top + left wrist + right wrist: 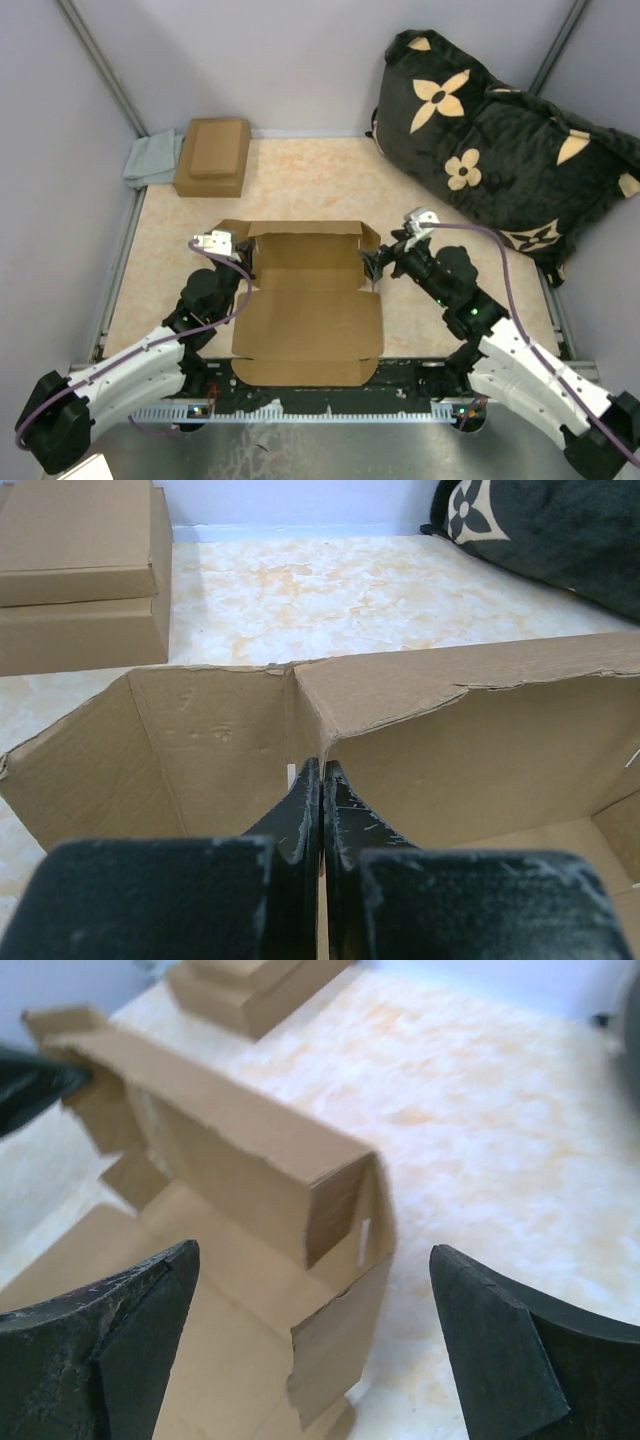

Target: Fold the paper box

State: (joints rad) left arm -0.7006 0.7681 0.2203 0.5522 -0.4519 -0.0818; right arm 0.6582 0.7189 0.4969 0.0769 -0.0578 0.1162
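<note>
Item: box [305, 320], brown corrugated card, part folded. I see its back wall and end flaps raised, the top edge torn. The broad front panel lies flat towards the arm bases.
Location: centre of the table [300, 180], between both grippers.
My left gripper [246, 265]: fingers [305, 810] pressed together, tips pinching the card at the left corner of the back wall.
My right gripper [373, 265]: fingers [120, 1330] spread wide, facing the right end corner.
Surroundings: stacked boxes [212, 155] and grey cloth [150, 160] far left, well apart. Black flowered cushion [500, 150] far right, near the right arm.
</note>
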